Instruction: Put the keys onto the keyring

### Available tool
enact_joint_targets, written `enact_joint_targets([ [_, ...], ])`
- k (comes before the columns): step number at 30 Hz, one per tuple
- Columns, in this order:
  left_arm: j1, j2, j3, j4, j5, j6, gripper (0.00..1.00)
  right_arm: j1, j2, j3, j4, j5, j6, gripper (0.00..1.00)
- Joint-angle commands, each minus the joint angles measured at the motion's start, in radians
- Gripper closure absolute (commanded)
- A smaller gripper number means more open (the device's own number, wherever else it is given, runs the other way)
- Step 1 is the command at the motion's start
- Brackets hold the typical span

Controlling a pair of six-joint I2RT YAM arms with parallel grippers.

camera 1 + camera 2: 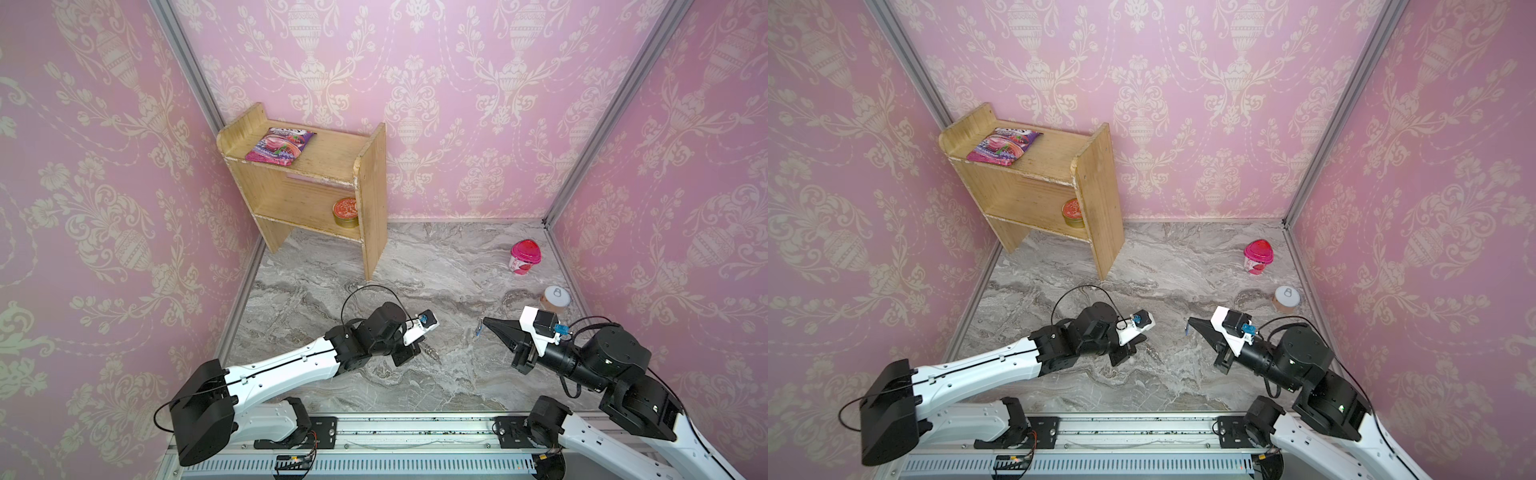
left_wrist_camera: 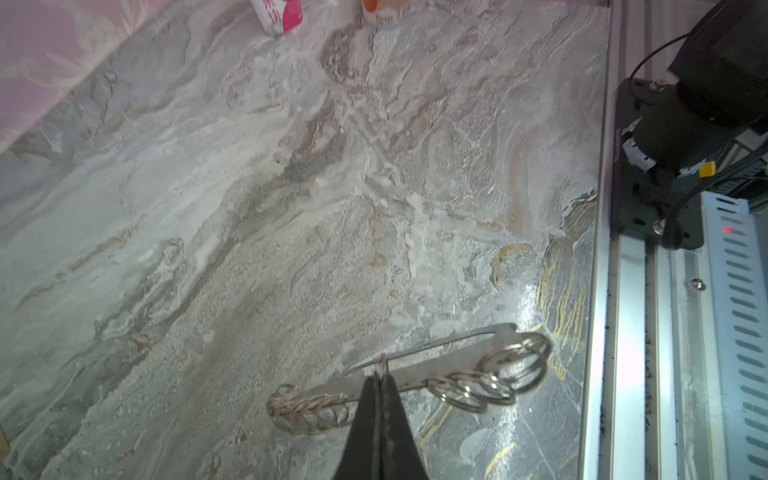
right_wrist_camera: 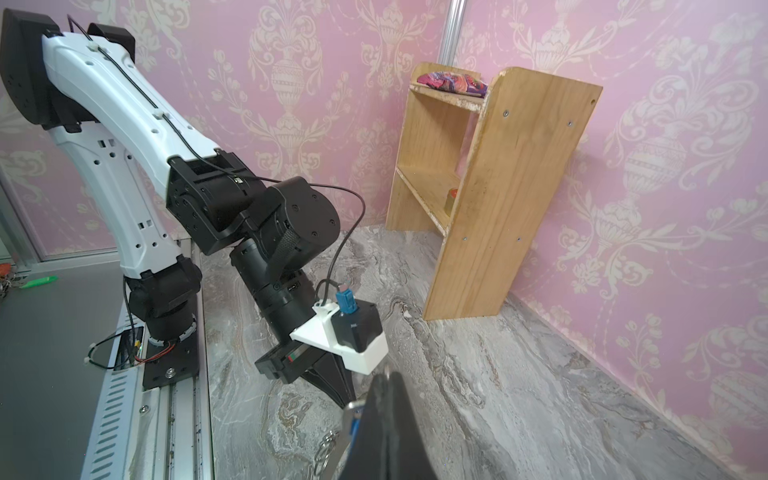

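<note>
Over the marble counter point(image 1: 415, 257) the left hand point(image 2: 380, 376) pinches the keyring point(image 2: 440, 365) by its edge and the right hand point(image 3: 386, 374) clamps the keys point(image 3: 352, 415) at lower frame; either might twist loose during threading.

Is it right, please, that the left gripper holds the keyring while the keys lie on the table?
No: the keys are pinched in the right gripper, as the right wrist view shows. The left gripper does hold the keyring.

Flat grey metal plate point(image 2: 436, 369), long slot, wire rings clustered along one edge: clamped at its edge in left gripper point(image 2: 380, 374). Small silvery key bunch point(image 3: 353, 423), blue tag: pinched at right gripper point(image 3: 386, 373) tips, ring dangling.
</note>
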Motion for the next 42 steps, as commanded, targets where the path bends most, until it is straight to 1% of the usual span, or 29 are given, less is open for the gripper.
enact_joint_targets([
  [1, 0.005, 0.057, 0.044, -0.219, -0.059, -0.137, 1.00, 0.000, -0.013, -0.013, -0.029, 0.033, 0.044, 1.00],
  [3, 0.005, 0.096, 0.036, -0.261, -0.057, -0.163, 1.00, 0.000, -0.015, -0.030, -0.029, 0.038, 0.059, 1.00],
  [5, 0.005, 0.133, 0.039, -0.303, -0.081, -0.177, 1.00, 0.000, -0.018, -0.047, -0.030, 0.044, 0.073, 1.00],
  [6, 0.005, 0.149, 0.040, -0.315, -0.107, -0.191, 1.00, 0.000, -0.020, -0.057, -0.030, 0.049, 0.079, 1.00],
  [10, 0.006, 0.204, 0.041, -0.347, -0.115, -0.209, 1.00, 0.000, -0.024, -0.076, -0.035, 0.071, 0.096, 1.00],
  [14, 0.011, 0.244, 0.053, -0.379, -0.109, -0.214, 1.00, 0.000, -0.025, -0.079, -0.051, 0.090, 0.094, 1.00],
  [20, 0.015, 0.313, 0.083, -0.457, -0.148, -0.244, 1.00, 0.000, -0.025, -0.079, -0.058, 0.107, 0.092, 1.00],
  [23, 0.017, 0.323, 0.082, -0.495, -0.186, -0.252, 1.00, -0.001, -0.025, -0.082, -0.059, 0.117, 0.091, 1.00],
  [25, 0.020, 0.333, 0.081, -0.522, -0.239, -0.261, 1.00, -0.001, -0.024, -0.082, -0.057, 0.122, 0.090, 1.00],
  [26, 0.023, 0.338, 0.082, -0.526, -0.257, -0.267, 0.97, -0.001, -0.021, -0.081, -0.056, 0.122, 0.089, 1.00],
  [30, 0.035, 0.333, 0.076, -0.507, -0.297, -0.295, 0.71, 0.000, -0.020, -0.080, -0.053, 0.129, 0.087, 1.00],
  [31, 0.037, 0.326, 0.072, -0.498, -0.318, -0.304, 0.63, -0.001, -0.020, -0.080, -0.053, 0.132, 0.087, 1.00],
  [36, 0.044, 0.230, 0.049, -0.466, -0.474, -0.331, 0.37, 0.000, -0.022, -0.085, -0.049, 0.143, 0.088, 1.00],
  [38, 0.050, 0.181, 0.034, -0.435, -0.516, -0.330, 0.23, -0.001, -0.019, -0.085, -0.044, 0.142, 0.087, 1.00],
  [40, 0.053, 0.141, 0.023, -0.413, -0.526, -0.335, 0.15, 0.000, -0.014, -0.084, -0.044, 0.138, 0.086, 1.00],
  [42, 0.053, 0.119, 0.016, -0.399, -0.471, -0.355, 0.14, 0.001, -0.014, -0.083, -0.045, 0.139, 0.088, 1.00],
])
